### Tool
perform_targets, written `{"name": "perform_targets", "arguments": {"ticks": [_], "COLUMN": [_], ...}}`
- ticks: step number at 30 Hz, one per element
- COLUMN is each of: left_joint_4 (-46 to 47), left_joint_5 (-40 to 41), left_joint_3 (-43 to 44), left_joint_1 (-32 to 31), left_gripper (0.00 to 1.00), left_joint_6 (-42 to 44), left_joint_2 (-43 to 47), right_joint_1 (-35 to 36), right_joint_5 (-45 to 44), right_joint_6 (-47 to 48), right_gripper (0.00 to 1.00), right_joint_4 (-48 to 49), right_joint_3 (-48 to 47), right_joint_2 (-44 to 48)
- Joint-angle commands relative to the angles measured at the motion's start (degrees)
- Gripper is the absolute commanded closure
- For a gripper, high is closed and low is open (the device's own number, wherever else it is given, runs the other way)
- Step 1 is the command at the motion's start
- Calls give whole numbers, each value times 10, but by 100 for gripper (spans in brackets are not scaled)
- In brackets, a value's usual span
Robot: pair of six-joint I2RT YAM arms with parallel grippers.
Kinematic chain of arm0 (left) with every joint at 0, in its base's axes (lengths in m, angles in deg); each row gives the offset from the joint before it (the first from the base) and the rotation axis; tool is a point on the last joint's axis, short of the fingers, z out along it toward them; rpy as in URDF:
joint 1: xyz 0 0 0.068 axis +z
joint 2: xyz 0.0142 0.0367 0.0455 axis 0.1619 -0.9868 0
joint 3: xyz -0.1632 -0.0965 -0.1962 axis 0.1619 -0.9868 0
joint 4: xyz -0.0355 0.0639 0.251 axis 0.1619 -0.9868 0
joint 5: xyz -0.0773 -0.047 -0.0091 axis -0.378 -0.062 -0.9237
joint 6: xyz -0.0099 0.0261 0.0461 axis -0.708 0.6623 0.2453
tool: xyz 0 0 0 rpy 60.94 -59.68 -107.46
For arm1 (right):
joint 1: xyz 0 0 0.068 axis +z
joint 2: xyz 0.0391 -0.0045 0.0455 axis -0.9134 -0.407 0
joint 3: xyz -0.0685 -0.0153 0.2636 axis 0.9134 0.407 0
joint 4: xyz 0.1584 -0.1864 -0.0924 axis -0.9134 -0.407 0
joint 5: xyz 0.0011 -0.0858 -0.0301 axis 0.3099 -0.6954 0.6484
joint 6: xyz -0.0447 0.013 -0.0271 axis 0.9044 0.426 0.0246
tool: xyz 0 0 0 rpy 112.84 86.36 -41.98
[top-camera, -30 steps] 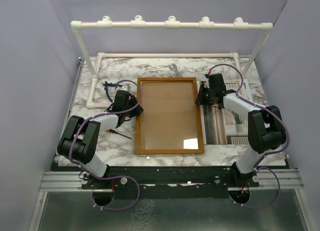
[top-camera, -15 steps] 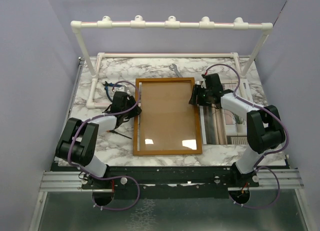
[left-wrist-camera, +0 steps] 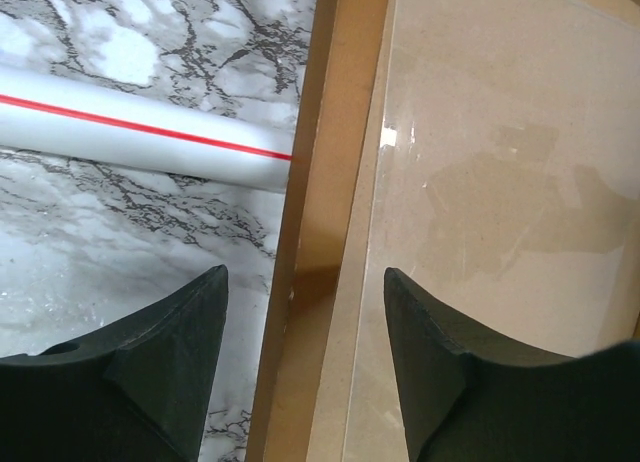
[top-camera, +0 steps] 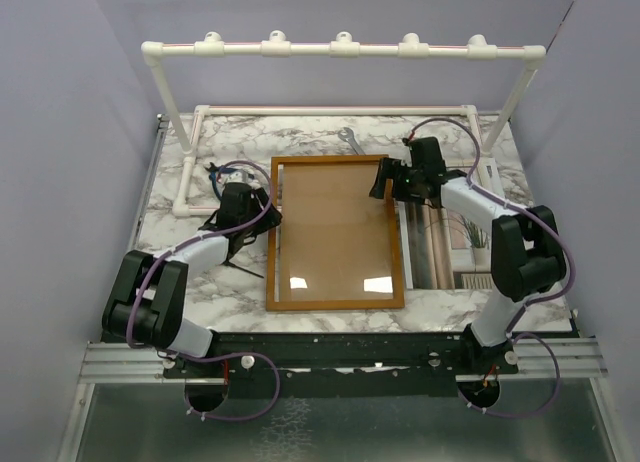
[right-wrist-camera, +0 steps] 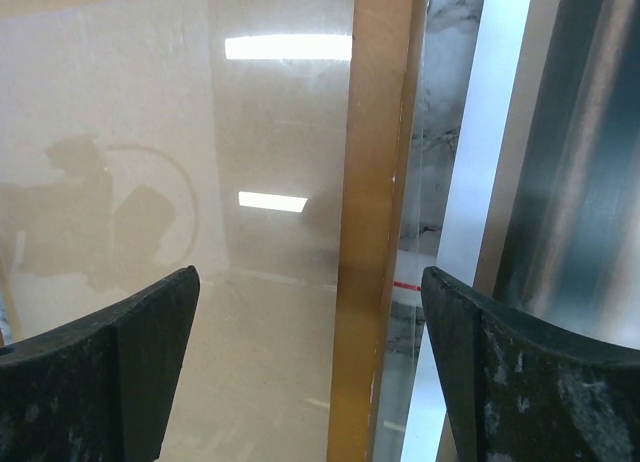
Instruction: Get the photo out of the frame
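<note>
Top external | frame flat, long axis near-far, glass up | my left hand, right hand spread astride its side borders

We are looking at a marble-patterned table, and the frame is lying flat near its middle, glass side up. The photo is lying just to the right of the frame, along its long edge. A wrench is resting just beyond the frame's far border. A screwdriver and blue-handled pliers are lying to the left. A white pipe rack is standing on the far part of the table.
</note>
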Motion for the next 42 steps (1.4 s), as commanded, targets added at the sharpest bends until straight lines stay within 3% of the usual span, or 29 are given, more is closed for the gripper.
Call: {"name": "perform_targets", "arguments": {"ticks": [1,14,21,24,31,42], "left_joint_4": [-31,-36,-35,-34,-32,-32], "left_joint_5": [27,16,-10,-14,-6,11], "left_joint_3": [-17,-45,-55,-58,-61,-55], "left_joint_1": [2,-4,-10,-15,-26,-60], "left_gripper": [35,39,51,59,66,67], "left_joint_6": [-11,-24,-30,-34,-43,-66], "left_joint_2": [23,44,45,43,47,44], "right_joint_1": [-2,-3,-4,-3,-3,0], "right_joint_5": [23,49,89,80,58,81], "right_joint_6": [-8,-21,-33,-33,-43,-55], "right_gripper": [1,0,0,0,0,0], "right_joint_4": [1,22,29,22,11,18], "right_joint_3": [18,55,69,69,84,133], "right_joint_2": [-12,-19,-8,-5,13,54]}}
